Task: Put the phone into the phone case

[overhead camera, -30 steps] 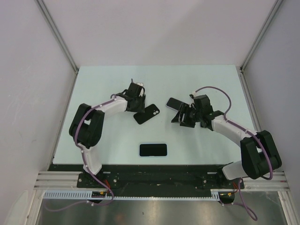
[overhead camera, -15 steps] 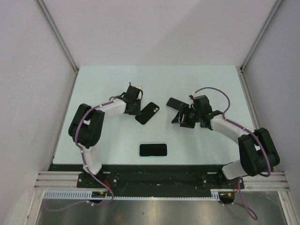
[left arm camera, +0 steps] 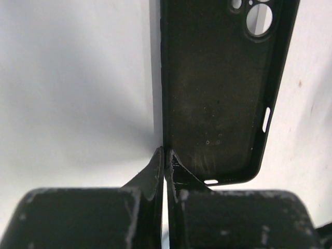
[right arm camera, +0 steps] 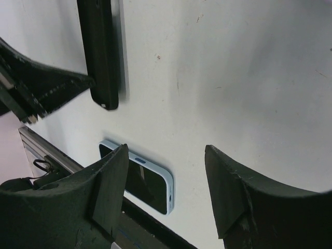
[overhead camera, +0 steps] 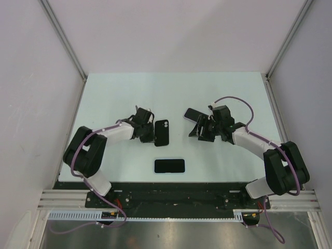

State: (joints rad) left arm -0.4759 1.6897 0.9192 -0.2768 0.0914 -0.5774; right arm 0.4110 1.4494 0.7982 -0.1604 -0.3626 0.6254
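Robot lab cell — white panel walls point(overhead camera: 176, 31); aluminium frame rails point(overhead camera: 62, 198).

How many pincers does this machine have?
2, none hidden. The left pincer grips the phone case, left of centre; the right pincer hangs open to its right.

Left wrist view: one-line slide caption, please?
Left fingers pinch the near corner wall of the empty black phone case, its camera cutout at the far end.
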